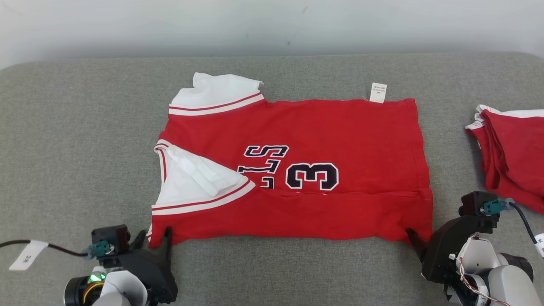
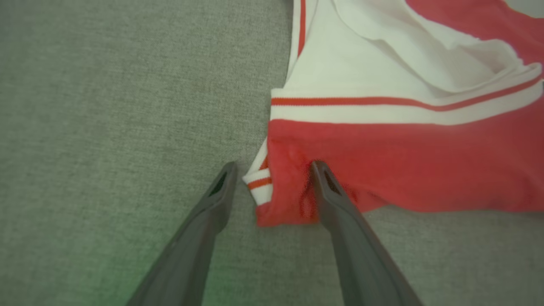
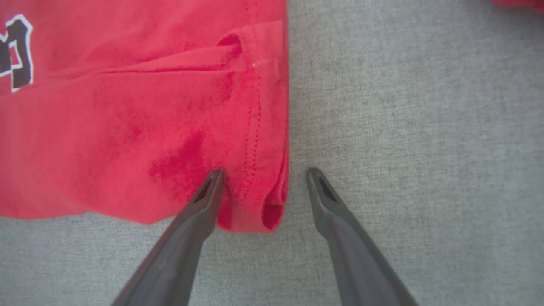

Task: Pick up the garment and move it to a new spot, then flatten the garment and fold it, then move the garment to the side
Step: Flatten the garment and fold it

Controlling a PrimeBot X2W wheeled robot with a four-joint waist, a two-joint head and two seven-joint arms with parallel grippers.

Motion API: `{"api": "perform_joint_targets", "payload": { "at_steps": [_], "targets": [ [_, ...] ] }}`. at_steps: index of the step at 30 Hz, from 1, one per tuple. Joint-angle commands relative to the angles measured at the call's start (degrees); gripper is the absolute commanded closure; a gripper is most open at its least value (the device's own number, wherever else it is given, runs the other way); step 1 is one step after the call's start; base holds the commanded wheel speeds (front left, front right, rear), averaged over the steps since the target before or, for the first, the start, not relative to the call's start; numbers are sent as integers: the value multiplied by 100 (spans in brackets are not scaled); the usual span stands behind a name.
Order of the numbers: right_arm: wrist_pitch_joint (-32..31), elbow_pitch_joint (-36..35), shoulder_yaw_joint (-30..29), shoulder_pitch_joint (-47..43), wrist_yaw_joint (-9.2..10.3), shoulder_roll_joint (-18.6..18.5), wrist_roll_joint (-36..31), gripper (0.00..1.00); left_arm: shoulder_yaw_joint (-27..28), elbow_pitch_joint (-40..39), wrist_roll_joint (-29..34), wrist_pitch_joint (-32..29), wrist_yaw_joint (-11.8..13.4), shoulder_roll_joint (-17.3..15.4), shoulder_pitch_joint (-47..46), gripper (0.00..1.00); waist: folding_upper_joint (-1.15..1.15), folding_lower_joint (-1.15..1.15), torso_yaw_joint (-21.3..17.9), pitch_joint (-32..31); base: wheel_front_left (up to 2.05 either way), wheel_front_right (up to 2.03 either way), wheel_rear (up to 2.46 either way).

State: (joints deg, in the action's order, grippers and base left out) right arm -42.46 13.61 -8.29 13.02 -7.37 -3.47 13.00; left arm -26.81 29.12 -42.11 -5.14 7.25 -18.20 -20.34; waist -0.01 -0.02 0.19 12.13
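At the left end of the grey fabric-covered table (image 1: 76, 127), a dark cable with a white paper tag (image 1: 26, 256) runs to the robot's left arm. The left gripper (image 2: 274, 165) sits low at the near left corner of the garment (image 1: 340, 136) and is released. Its two dark fingers stand wide apart, one resting on bare table and the other lying on top of the red cloth. The corner, with its white-and-red striped trim, lies between them and is not pinched. The garment, a red jersey, lies flat in the middle of the table with its length running left to right. Its left end carries a white panel (image 1: 191, 180) edged in white-and-red banding, and a second white panel (image 1: 216, 91) sticks out at the far left corner. To the right of these are navy lettering outlined in white and a large numeral 3 (image 1: 312, 176). A strip along the near edge is folded up over the front, and its fold line covers the bottom of the print. A small white label (image 1: 378, 92) projects from the far edge toward the right end. The right gripper (image 3: 265, 171) is at the near right corner, likewise released. Its fingers straddle the stitched hem, one on the red cloth and one on bare table, without closing on it. Farther right, apart from the garment, a stack of red-and-white clothing (image 1: 514, 157) lies at the table's edge.
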Motion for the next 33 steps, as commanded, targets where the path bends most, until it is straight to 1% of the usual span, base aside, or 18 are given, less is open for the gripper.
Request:
{"api": "perform_joint_targets", "payload": {
  "at_steps": [1,2,3,4,5,6,7,8,14,17,22,27,29,32,33],
  "targets": [
    [-146,161,106,-104,-18,104,43,0,-140,206,-61,-226,-40,128,107,62,1,2,5,7,0,0,0],
    [-175,166,122,-104,-18,108,54,0,-169,256,-73,-291,-51,138,110,80,1,2,6,14,0,0,0],
    [-199,178,127,-104,-19,110,51,0,-186,285,-94,-319,-79,148,118,95,1,2,7,20,0,0,0],
    [-226,196,136,-107,-19,111,39,0,-200,317,-118,-357,-103,161,112,100,1,2,5,23,0,0,0],
    [-247,217,144,-107,-19,112,50,10,-201,355,-138,-378,-125,162,113,100,1,2,1,24,0,0,0],
    [-254,238,150,-103,-18,111,63,57,-197,389,-150,-367,-143,146,108,100,1,2,-4,25,0,0,0],
    [-220,251,156,-82,-18,111,76,84,-194,417,-168,-347,-159,156,104,100,1,2,-9,24,0,0,0],
    [-176,261,152,-67,-18,110,73,100,-193,447,-184,-329,-169,169,105,100,1,2,-11,21,0,0,0],
    [80,212,141,-55,-18,76,132,100,-125,406,-273,-188,-243,166,258,100,1,2,-9,-112,0,0,0],
    [148,15,77,-132,-18,73,357,100,-57,241,-340,-110,-258,107,416,100,1,2,12,-216,0,0,0],
    [72,-588,-223,-554,-17,54,581,100,47,-339,-396,4,-110,-102,811,100,1,2,62,-396,0,0,0],
    [-160,-1273,-573,-1127,-17,54,693,100,167,-1178,-402,22,146,-383,1356,100,1,2,82,-532,0,0,0],
    [-314,-1479,-638,-1393,-13,55,753,100,171,-1470,-351,-15,262,-514,1588,100,1,2,89,-569,0,0,0],
    [-496,-1739,-672,-1755,-11,53,969,100,136,-1877,-313,-78,423,-622,1924,100,1,2,84,-596,0,0,0],
    [-496,-1739,-672,-1755,-11,53,969,100,136,-1877,-313,-78,423,-622,1924,100,1,2,84,-596,0,0,0]
  ]
}}
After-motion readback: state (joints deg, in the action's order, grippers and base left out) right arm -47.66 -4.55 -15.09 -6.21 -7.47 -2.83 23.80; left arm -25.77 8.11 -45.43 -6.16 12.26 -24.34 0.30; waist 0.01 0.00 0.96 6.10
